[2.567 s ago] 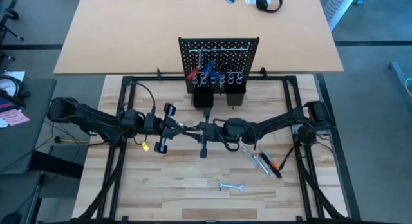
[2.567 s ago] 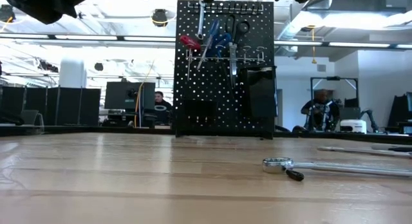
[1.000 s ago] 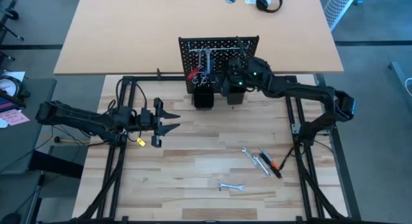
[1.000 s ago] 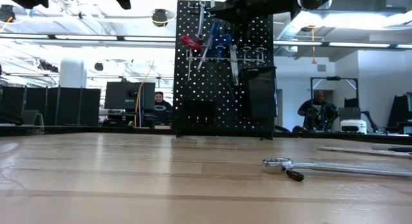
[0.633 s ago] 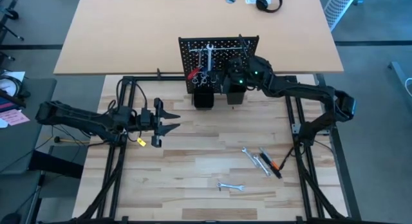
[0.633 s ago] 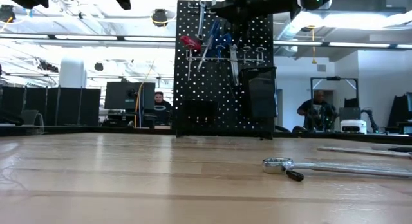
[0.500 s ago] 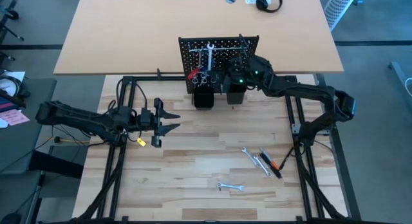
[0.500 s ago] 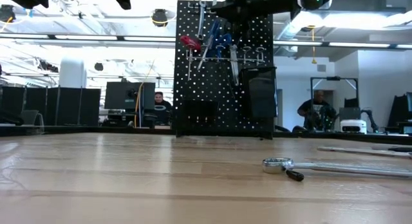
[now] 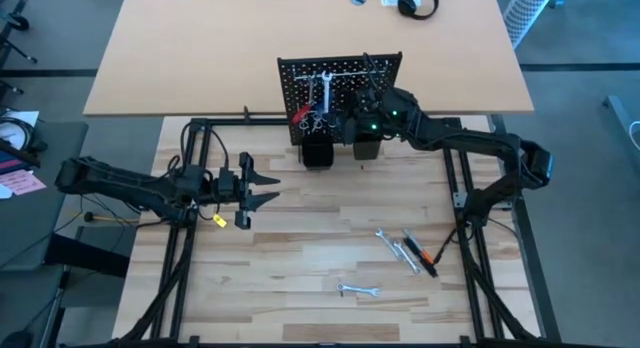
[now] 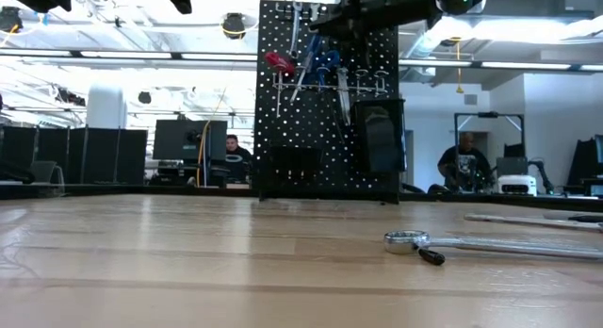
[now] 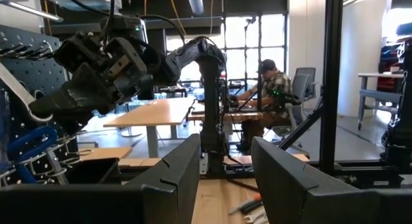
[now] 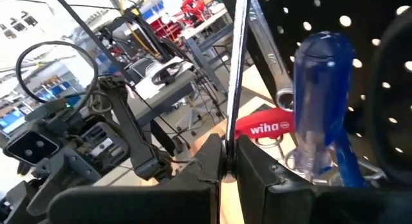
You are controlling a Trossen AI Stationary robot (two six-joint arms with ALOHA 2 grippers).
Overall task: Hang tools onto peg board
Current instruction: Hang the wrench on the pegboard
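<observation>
1. Thin metal wrench (image 12: 235,69), pinched in the closed right claw (image 12: 226,161), close against the peg board (image 9: 340,73) beside the blue handle (image 12: 320,102).
2. Probably light, stiff, slippery; best gripped low on the shaft.
3. Left claw (image 9: 262,184) open, empty, above the counter (image 9: 300,278).
4. Spare wrenches (image 9: 397,248) flat on the counter.

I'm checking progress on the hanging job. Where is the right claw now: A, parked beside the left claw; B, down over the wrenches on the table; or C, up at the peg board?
C: the right claw is up at the peg board, shut on a thin wrench, far from the left claw.
</observation>
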